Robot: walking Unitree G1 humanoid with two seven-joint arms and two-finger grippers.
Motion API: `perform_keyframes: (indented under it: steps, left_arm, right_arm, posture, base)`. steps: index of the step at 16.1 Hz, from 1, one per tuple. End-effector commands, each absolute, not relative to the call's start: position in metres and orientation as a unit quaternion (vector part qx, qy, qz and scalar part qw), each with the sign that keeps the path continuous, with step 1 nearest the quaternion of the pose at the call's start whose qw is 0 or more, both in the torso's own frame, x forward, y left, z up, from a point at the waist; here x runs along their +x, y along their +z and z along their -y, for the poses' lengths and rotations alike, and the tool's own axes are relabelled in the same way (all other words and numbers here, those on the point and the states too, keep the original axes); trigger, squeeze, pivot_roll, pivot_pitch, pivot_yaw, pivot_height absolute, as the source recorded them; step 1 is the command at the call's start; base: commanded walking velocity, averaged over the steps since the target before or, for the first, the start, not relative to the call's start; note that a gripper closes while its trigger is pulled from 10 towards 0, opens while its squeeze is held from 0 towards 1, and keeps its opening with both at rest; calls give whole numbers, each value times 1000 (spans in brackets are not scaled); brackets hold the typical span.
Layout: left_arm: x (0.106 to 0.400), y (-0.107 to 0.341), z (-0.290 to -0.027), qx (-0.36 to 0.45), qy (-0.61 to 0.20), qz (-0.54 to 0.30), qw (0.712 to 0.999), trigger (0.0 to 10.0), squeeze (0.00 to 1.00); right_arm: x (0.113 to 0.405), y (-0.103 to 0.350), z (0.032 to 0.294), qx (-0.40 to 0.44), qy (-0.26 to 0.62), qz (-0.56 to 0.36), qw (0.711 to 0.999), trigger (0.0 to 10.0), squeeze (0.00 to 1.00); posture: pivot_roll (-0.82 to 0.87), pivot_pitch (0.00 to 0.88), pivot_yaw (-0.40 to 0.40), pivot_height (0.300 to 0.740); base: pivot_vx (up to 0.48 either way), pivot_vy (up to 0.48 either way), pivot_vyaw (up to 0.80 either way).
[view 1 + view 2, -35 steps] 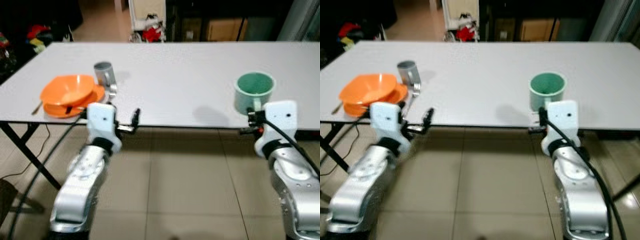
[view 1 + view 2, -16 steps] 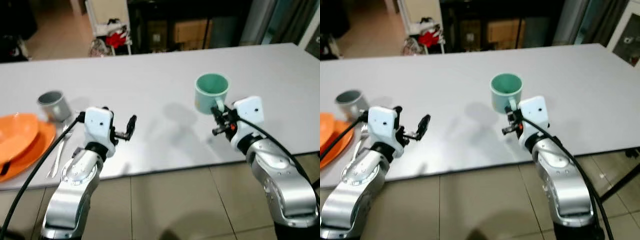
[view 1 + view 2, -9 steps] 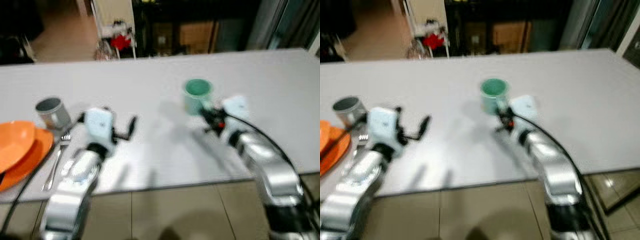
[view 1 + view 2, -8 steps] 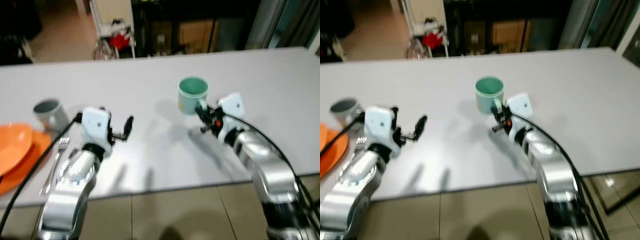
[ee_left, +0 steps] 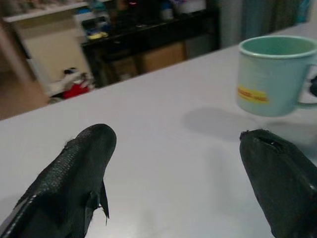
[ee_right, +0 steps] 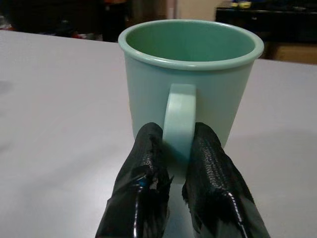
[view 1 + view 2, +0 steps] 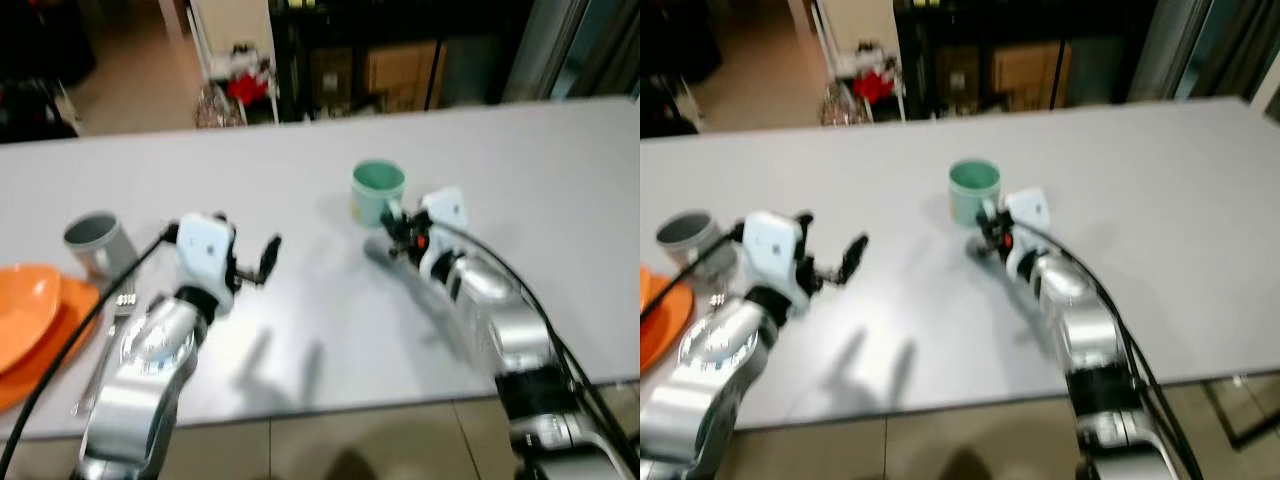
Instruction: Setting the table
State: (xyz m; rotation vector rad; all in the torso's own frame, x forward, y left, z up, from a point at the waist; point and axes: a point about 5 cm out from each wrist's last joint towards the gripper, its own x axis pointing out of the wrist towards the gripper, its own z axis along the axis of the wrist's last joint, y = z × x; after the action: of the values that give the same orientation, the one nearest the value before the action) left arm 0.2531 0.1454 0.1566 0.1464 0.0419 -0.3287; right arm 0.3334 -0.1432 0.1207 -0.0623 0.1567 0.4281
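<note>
Grey tabletop (image 7: 300, 330) stretches across my view, with dark shelving and clutter behind it. Going left to right: at the far left edge sits an orange bowl (image 7: 20, 310) stacked on an orange plate (image 7: 50, 345); what the bowl holds I can't make out. Just beside the plate lies a fork (image 7: 105, 335), and behind it stands a grey cup (image 7: 95, 240), its inside too blurred to judge.

Next comes my left gripper (image 7: 262, 262), hovering above bare table with its fingers spread wide and nothing between them. In its wrist view the green mug shows some way ahead.

Right of centre is the green mug (image 7: 973, 192), held upright above the table and, from the right wrist view, empty inside. A second ago my right gripper (image 6: 179, 157) already held the mug; now it has carried it here, and its two fingertips (image 6: 148, 148) are pinched on either side of the mug's handle (image 6: 179, 129). I judge the grasp is made, so lowering the mug onto the table about here looks like the next step. One narrow handle pinch could let the mug swing.
</note>
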Motion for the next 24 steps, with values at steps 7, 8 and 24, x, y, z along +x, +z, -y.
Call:
perform_keyframes:
  steps: [7, 8, 24]
  left_arm:
    - [242, 157, -134, 88, -291, -46, 951, 10000, 671]
    - [241, 157, -133, 88, -304, -49, 947, 10000, 675]
    - [239, 162, -131, 77, -352, -50, 932, 10000, 671]
  right_arm:
    - [354, 105, 151, -26, 174, -88, 980, 10000, 0]
    - [356, 103, 151, -27, 172, -89, 981, 10000, 0]
    - [319, 105, 171, -37, 145, -60, 987, 10000, 1000]
  posture:
    - [2, 0, 69, 740]
    - [4, 0, 70, 740]
    - [-17, 0, 86, 740]
  base:
    - [0, 0, 0]
    - [0, 0, 0]
    - [0, 0, 0]
